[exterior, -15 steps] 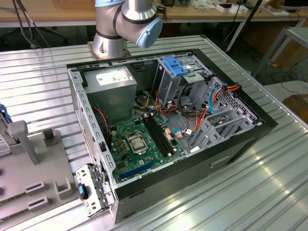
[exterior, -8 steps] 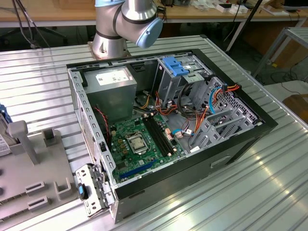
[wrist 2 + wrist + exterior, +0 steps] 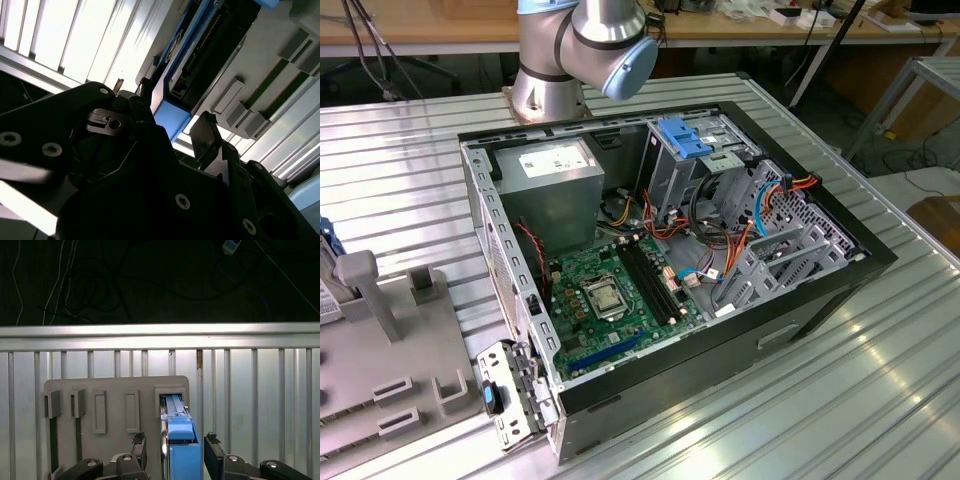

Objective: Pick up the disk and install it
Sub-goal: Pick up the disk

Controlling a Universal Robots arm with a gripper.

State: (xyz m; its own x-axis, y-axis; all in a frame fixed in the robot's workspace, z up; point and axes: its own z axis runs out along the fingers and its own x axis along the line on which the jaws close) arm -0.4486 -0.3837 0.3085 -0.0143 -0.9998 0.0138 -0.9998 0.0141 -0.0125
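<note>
The disk (image 3: 180, 440) stands on edge in a slot of a grey fixture plate (image 3: 115, 390), its blue plastic frame facing the first wrist camera. My gripper (image 3: 176, 447) is open and straddles it, one black finger (image 3: 139, 447) on each side with small gaps. In the second wrist view the disk (image 3: 172, 117) shows its blue edge and dark body between the fingertips of the gripper (image 3: 172, 107). A sliver of the disk (image 3: 324, 290) sits at the exterior view's left edge, on the fixture plate (image 3: 400, 380).
An open computer case (image 3: 880, 262) lies on the ribbed metal table (image 3: 820, 400), holding a green circuit board (image 3: 610, 290), a grey metal box (image 3: 555, 175) and a blue-latched drive cage (image 3: 685, 135). The arm's base (image 3: 570, 50) stands behind it. The table edge (image 3: 160, 332) runs beyond the fixture.
</note>
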